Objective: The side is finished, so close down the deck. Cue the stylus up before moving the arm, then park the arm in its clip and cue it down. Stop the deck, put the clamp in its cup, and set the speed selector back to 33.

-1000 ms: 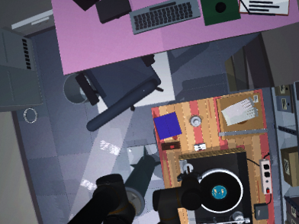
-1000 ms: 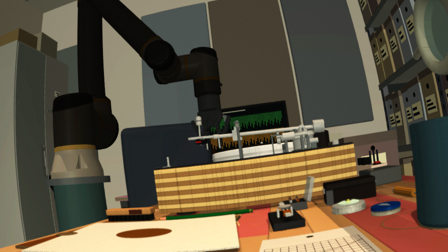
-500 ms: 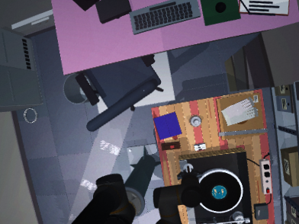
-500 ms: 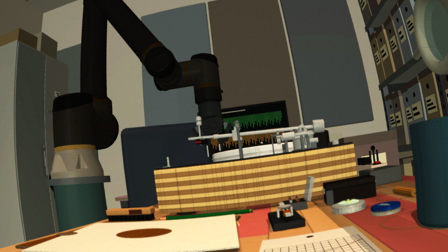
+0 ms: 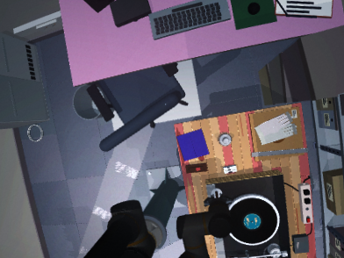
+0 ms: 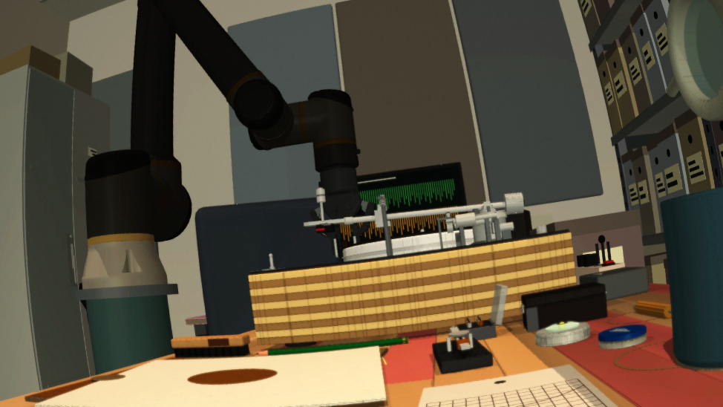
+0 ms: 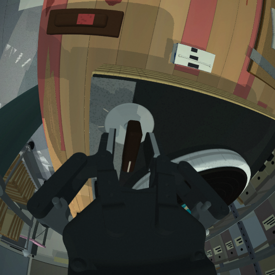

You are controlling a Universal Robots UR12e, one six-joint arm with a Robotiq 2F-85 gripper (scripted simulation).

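Note:
The dark speed selector lever (image 7: 131,145) stands on its round grey dial (image 7: 129,125) at the front left corner of the black deck, and my gripper (image 7: 130,143) straddles it, partly open and gripping nothing. The white platter (image 5: 253,218) with a record and blue label lies just right of the gripper (image 5: 216,202). In the second side camera the grey tonearm (image 6: 404,217) lies level above the platter (image 6: 399,248), reaching toward the arm's wrist. The clamp and its cup cannot be made out.
Behind the deck stand dark wall panels and a screen with green bars (image 6: 412,192). In front of the deck's striped wooden plinth (image 6: 412,288) lie a brush (image 6: 210,346), a record sleeve (image 6: 227,379), a small black block (image 6: 462,354) and round tins (image 6: 562,333).

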